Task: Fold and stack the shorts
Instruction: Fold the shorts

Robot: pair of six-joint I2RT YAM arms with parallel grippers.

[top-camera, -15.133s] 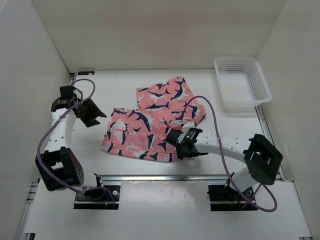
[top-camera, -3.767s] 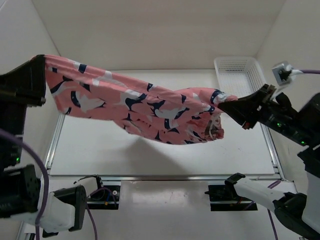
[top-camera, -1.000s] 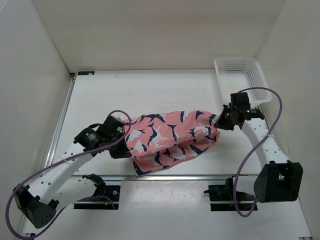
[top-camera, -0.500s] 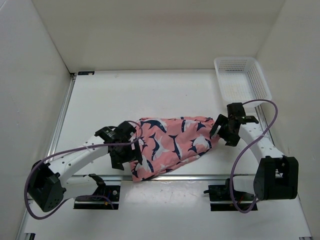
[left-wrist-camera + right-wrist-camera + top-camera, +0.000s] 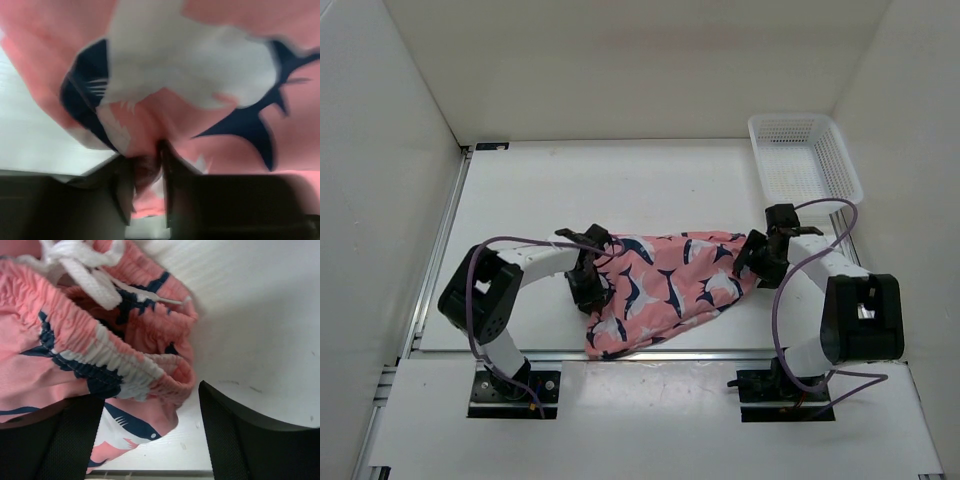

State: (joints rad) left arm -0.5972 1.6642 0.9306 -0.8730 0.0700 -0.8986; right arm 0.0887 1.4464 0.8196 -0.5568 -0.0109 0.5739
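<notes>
The coral-pink shorts [image 5: 670, 290] with navy-and-white shapes lie bunched and roughly folded on the white table, near its front edge. My left gripper [image 5: 590, 285] is at their left edge. In the left wrist view the left gripper [image 5: 148, 172] is shut, pinching a fold of the shorts [image 5: 200, 75]. My right gripper [image 5: 757, 262] is at the right end, by the waistband. In the right wrist view the right gripper [image 5: 150, 435] stands open, its fingers wide apart on either side of the elastic waistband [image 5: 100, 352], not pinching it. The white drawstring [image 5: 85, 265] lies above.
A white mesh basket [image 5: 763, 175] stands at the back right corner of the table. White walls enclose the table on the left, back and right. A metal rail [image 5: 650, 353] runs along the front, just below the shorts.
The right gripper has let go of the waistband and stands open beside it. The left arm has folded back, its gripper now pinching the left edge. The shorts have been folded smaller on the table.
</notes>
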